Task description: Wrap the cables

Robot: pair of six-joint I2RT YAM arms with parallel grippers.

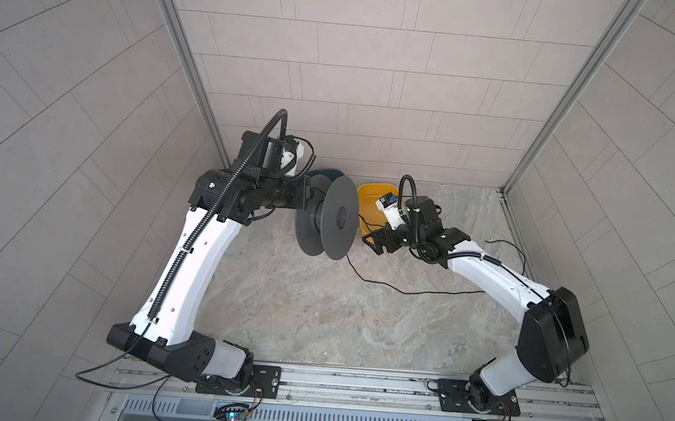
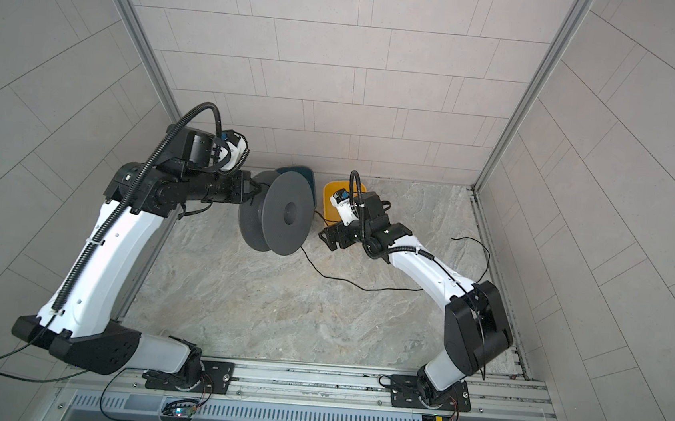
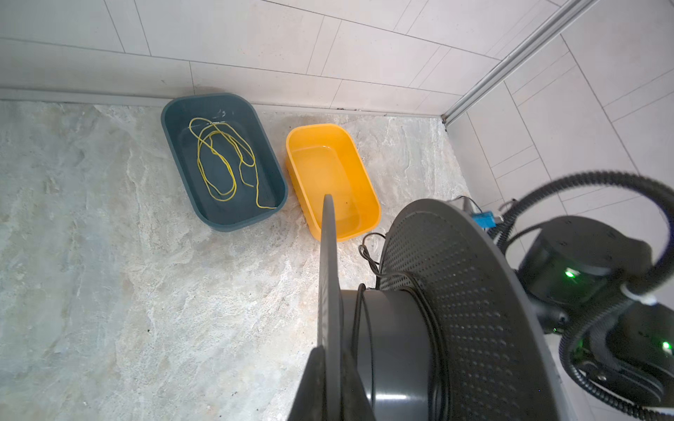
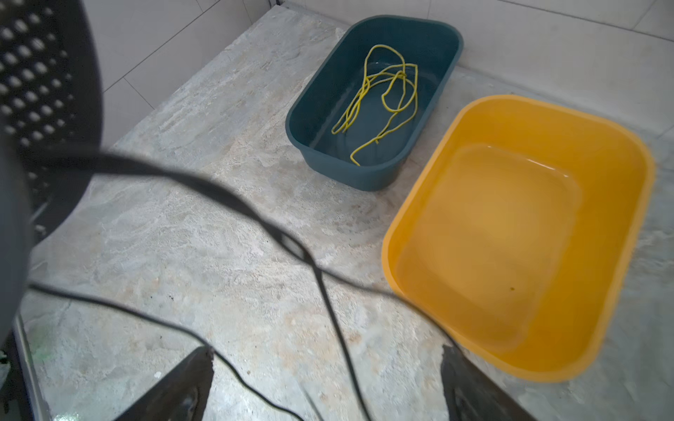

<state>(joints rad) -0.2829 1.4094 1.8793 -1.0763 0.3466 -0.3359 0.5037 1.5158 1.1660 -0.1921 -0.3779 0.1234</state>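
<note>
Left wrist view, entry one: dark grey spool point(image 3: 456, 291) with perforated flanges, held on edge.
- Left gripper point(image 3: 330, 368): jaws pressed together on the rim of the near flange, pinching it.
- Black cable point(image 3: 361, 310): a few turns sit on the hub. A loose strand drops off beside the far flange.

Top views, entry two: the cable's remaining length point(image 1: 403, 292) leaves the spool's lower edge. It trails across the stone-patterned tabletop point(image 1: 317, 322) and passes under the right arm, with its free end near the right wall.

Right wrist view, entry three: right gripper point(image 4: 327, 350), jaws spread wide and gripping nothing. Blurred cable strands cross between and ahead of the fingers point(image 4: 189, 379).
- Teal tub point(image 4: 375, 175): holds a yellow-green cord point(image 4: 379, 91), not part of this job.
- Yellow tub point(image 4: 601, 291): empty.

Step, as judged: winding is under way and at an early stage, with the right gripper between grasps.

Next move, as judged: close on the strand nearest the spool and carry it round the hub between the flanges. The strand needs to stay taut while the left gripper keeps the spool steady.
</note>
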